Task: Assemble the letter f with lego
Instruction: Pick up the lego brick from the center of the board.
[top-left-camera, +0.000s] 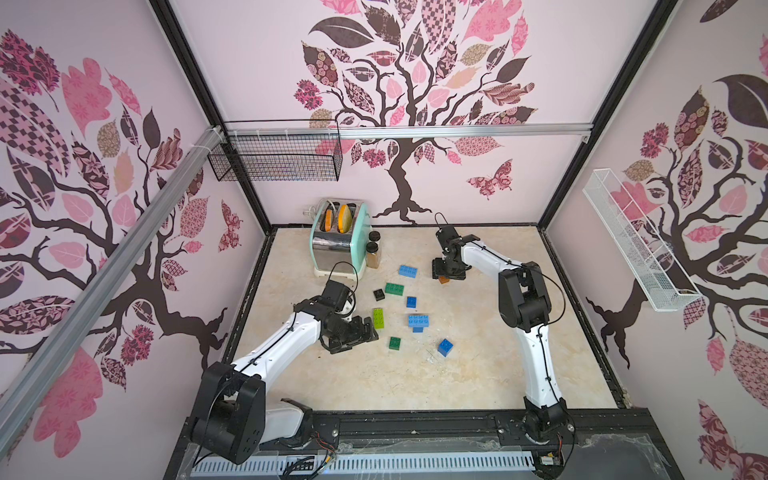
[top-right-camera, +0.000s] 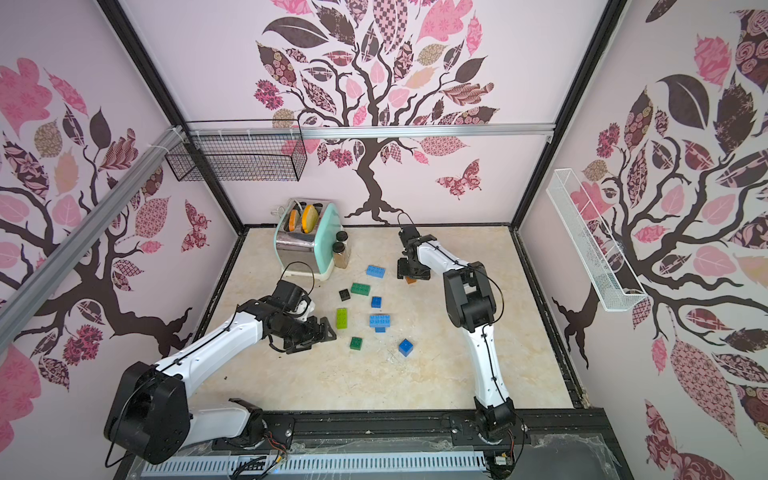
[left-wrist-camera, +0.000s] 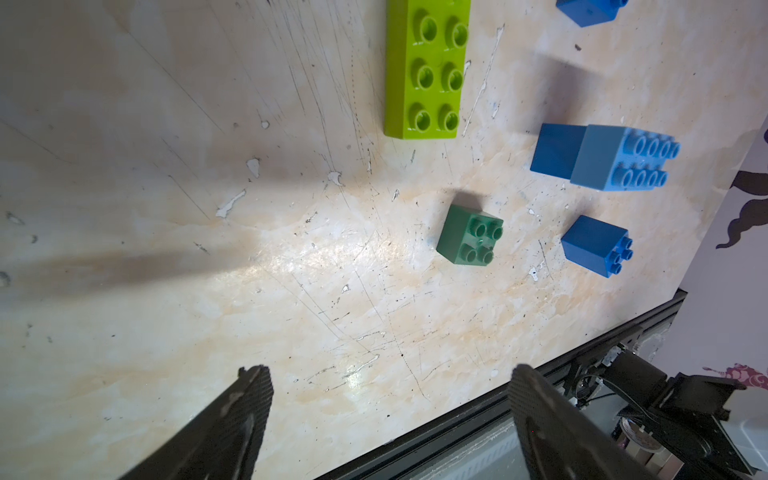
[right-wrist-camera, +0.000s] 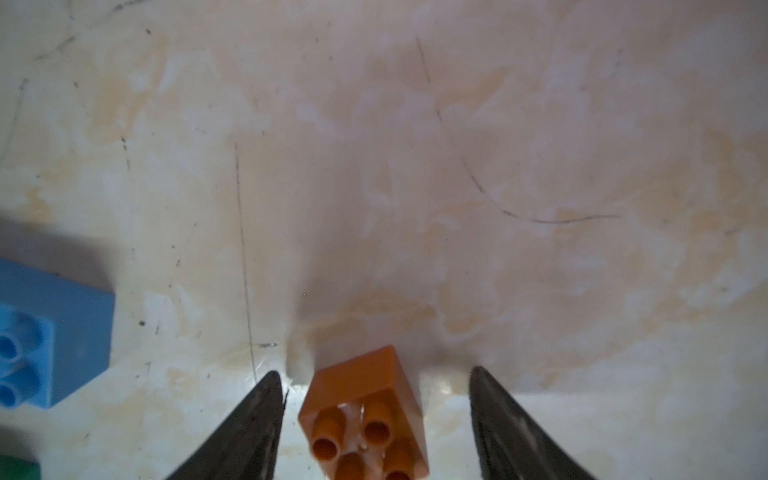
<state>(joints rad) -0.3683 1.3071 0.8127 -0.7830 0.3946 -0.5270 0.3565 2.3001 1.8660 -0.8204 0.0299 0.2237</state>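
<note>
Where my right gripper (right-wrist-camera: 374, 372) stands low over the table (top-left-camera: 478, 374), I log one orange-brown brick (right-wrist-camera: 365, 415) between its fingers, with a gap either side and nothing gripped. Left gripper (left-wrist-camera: 388, 369): spread wide, empty, near the lime brick (left-wrist-camera: 426, 70). Other lego lies mid-table: light blue oblong (top-left-camera: 418, 319), dark green oblong (top-left-camera: 394, 288), black square (top-left-camera: 378, 294).

Your orange-brown square brick (right-wrist-camera: 365, 415) stands studs-up, apart from the rest; lime oblong (left-wrist-camera: 428, 70) and dark green square (left-wrist-camera: 469, 235) lie loose; light blue oblong (left-wrist-camera: 623, 158) caps a blue square (left-wrist-camera: 555, 151).
</note>
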